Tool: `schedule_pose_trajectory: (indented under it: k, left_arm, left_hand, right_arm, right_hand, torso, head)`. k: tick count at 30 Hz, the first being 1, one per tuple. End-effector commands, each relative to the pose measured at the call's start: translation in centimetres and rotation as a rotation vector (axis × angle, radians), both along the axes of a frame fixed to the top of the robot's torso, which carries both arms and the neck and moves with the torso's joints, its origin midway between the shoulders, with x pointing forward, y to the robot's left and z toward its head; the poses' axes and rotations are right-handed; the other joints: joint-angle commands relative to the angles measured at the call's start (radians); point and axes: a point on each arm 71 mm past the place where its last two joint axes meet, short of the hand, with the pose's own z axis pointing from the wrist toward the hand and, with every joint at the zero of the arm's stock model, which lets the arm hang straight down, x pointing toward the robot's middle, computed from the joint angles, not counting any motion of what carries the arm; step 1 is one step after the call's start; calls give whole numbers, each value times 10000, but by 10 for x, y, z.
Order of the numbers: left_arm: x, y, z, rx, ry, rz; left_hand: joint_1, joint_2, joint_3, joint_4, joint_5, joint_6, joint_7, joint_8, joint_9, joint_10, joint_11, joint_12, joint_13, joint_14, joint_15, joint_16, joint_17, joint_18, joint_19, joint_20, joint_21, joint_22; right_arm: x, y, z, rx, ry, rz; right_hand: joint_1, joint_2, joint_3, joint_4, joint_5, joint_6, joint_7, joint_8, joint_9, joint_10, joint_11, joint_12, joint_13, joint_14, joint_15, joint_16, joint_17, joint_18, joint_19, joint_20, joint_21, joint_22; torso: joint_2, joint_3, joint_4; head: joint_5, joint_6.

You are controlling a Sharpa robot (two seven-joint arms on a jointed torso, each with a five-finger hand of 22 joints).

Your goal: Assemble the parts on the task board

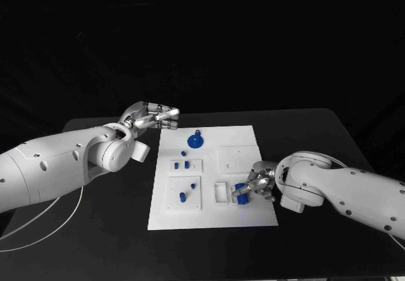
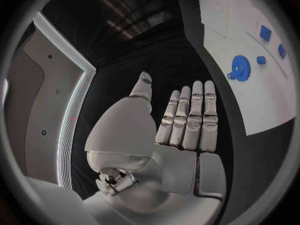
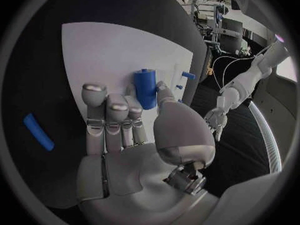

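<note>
The white task board lies in the middle of the black table. My right hand is over its near right part and pinches a blue cylinder between thumb and fingers; the right wrist view shows that cylinder at the fingertips of the right hand. A blue gear lies at the board's far left. My left hand hovers just off the board's far left corner, fingers apart and holding nothing. In the left wrist view the left hand is flat and the gear lies beyond it.
Two small blue pegs stand in a raised square, and two more blue pieces lie on the near left square. A white slotted block sits beside the cylinder. A blue bar lies on the dark table off the board.
</note>
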Motion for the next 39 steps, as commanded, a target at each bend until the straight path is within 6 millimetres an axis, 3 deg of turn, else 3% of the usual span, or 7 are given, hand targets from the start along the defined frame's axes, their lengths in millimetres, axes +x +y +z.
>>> schedule_pose_trajectory:
  k: [1, 2, 6, 25, 39]
  left_arm:
    - [0, -2, 1, -101, 14, -108]
    - [0, -2, 1, -100, 14, -107]
    - [0, -2, 1, -98, 14, -99]
    - [1, -1, 0, -81, 12, -71]
    - [2, -3, 0, -82, 42, -120]
  left_hand:
    - [43, -3, -17, 65, -25, -50, 50, 21, 4, -70, 9, -24, 6, 10, 1, -13, 2, -9, 34, 63, -49, -8]
    - [43, -3, -17, 65, -25, -50, 50, 21, 4, -70, 9, -24, 6, 10, 1, -13, 2, -9, 34, 63, -49, -8]
    - [54, 45, -26, 40, -25, -44, 54, 21, 4, -71, 11, -25, 6, 9, 3, -12, 2, -6, 35, 64, -53, -10]
    - [36, 109, -66, -3, -24, -26, 56, 22, 5, -66, 10, -24, 6, 3, 5, -11, 4, -2, 34, 71, -59, -11]
    - [21, 136, -98, -43, -24, -15, 49, 21, 4, -68, 5, -24, 6, -7, 7, -12, 3, 1, 31, 73, -64, -12]
  right_arm:
    - [-9, 0, -19, -174, 522, -87]
    - [-9, -1, -19, -135, 497, -139]
    - [-11, -3, -18, 128, 523, -334]
    - [-4, -6, 22, 2038, 784, -1198]
    - [-1, 7, 25, 2015, 925, -1043]
  right_hand:
    - [116, 107, 1488, -840, -9, 188, -50, -67, -6845, -32, -55, -28, 1, -25, -32, 8, -1, 190, 486, -10, -52, 15]
    - [-168, -73, 2140, -979, -22, 273, -73, -69, -6865, -23, -68, -43, -7, -18, -49, 7, 9, 180, 492, -18, -74, 21]
    - [-343, -180, 2423, -1007, -7, 438, -142, -63, -6819, 0, -107, -50, -16, -16, -70, -14, -2, 160, 495, -45, -64, 44]
    - [-459, -228, 2097, -801, 224, 698, -230, -65, -6797, 59, -157, -64, -29, -10, -109, -45, -17, 118, 501, -87, -19, 97]
    - [-461, -251, 1865, -679, 179, 761, -243, -63, -6820, 57, -163, -88, -42, -9, -112, -49, -11, 105, 496, -92, 0, 124]
  torso:
    - [-3, 0, -1]
    - [0, 2, -2]
    - [-4, 2, -3]
    - [-2, -9, -5]
    - [0, -24, 0]
  head:
    - [17, 7]
    - [30, 6]
    - [38, 3]
    - [78, 62]
    - [126, 44]
